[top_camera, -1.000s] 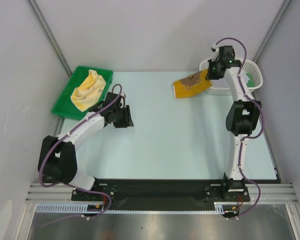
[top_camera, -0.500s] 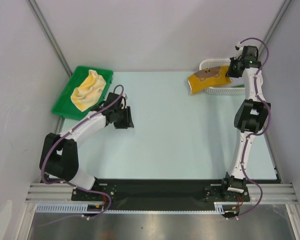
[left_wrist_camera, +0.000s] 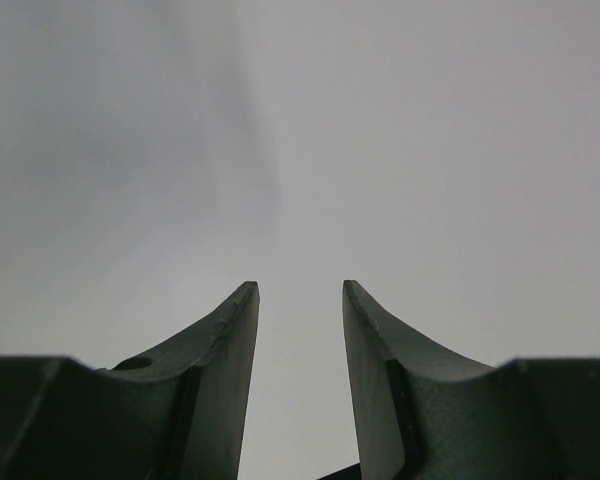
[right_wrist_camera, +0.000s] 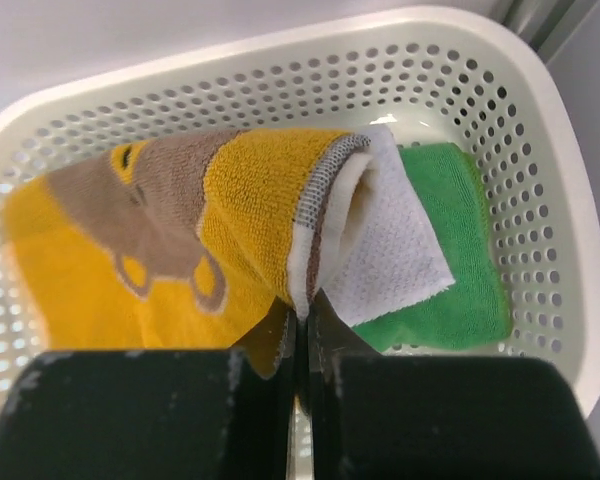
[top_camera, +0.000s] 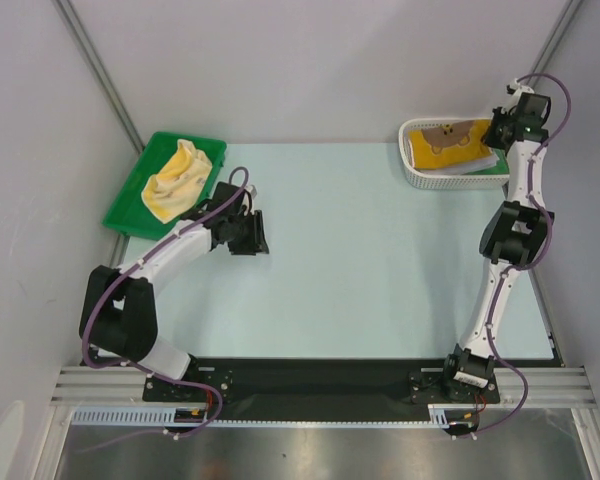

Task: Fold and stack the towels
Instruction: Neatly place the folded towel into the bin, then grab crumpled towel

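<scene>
My right gripper [right_wrist_camera: 302, 318] is shut on the edge of a yellow towel with a brown animal print [right_wrist_camera: 130, 240] and holds it over the white perforated basket [right_wrist_camera: 540, 160]. A green towel [right_wrist_camera: 450, 290] lies in the basket under it. In the top view the yellow printed towel [top_camera: 450, 140] lies in the basket [top_camera: 420, 178] at the back right, with my right gripper [top_camera: 500, 130] at its right end. A pale yellow crumpled towel [top_camera: 176, 180] lies on the green tray [top_camera: 130, 210] at the back left. My left gripper [top_camera: 252, 232] is open and empty over the table, right of the tray.
Grey walls and slanted metal posts stand behind the table. The pale blue tabletop [top_camera: 360, 250] spreads between the tray and the basket. The left wrist view shows only a blurred grey surface beyond the fingers [left_wrist_camera: 230, 340].
My right gripper has swung right and back with the yellow printed towel, from the table beside the basket to over and into the basket. The left arm has hardly moved.
</scene>
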`<state>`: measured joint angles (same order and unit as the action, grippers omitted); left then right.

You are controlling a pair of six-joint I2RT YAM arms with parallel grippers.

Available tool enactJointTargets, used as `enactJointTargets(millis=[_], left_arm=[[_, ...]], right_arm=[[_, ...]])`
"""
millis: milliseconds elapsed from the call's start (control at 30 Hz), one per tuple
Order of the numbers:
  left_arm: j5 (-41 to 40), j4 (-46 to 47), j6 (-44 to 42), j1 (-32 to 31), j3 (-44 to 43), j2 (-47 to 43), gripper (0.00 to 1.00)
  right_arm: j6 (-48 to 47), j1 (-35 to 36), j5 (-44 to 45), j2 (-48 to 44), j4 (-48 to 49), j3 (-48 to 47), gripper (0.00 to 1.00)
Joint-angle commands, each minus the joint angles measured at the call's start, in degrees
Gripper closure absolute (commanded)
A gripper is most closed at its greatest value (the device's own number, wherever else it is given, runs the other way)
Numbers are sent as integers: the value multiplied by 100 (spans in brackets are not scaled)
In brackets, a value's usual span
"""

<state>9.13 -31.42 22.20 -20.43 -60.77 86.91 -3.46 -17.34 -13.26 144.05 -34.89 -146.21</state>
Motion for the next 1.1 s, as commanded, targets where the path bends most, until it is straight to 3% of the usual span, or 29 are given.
enactJointTargets(millis=[0, 67, 133, 167, 267, 367, 567, 700, 867, 1067], left_arm=[[63, -118, -198, 30, -330, -34, 55], [81, -154, -216, 30, -382, -17, 55], [55, -215, -233, 30, -426, -8, 55], [28, -242, -242, 21, -487, -8, 55], [-103, -365, -286, 21, -610, -34, 54], [-252, -435, -321, 12, -699, -157, 53], [-446, -172, -189, 21, -830, -701, 50], [-1295, -128, -215, 30, -1173, -922, 48], [-2291, -259, -593, 319, -2050, -834, 42], [-2328, -242, -787, 1250, -2640, -158, 38]], right_arm=[[65, -67, -160, 299, 483, -302, 100], [118, -111, -248, 501, 597, -433, 98], [214, -146, -195, 598, 755, -461, 86], [319, -173, 5, 616, 939, -452, 59], [513, -261, 86, 398, 1220, -321, 20], [575, -261, 43, -85, 1590, 259, 1], [390, 152, 1069, -894, 1249, 707, 0], [890, 538, 1545, -1852, 897, 1401, 0], [1953, 1625, 958, -3373, 1001, 3190, 0], [2341, 3253, 746, -4445, 1397, 4793, 0]])
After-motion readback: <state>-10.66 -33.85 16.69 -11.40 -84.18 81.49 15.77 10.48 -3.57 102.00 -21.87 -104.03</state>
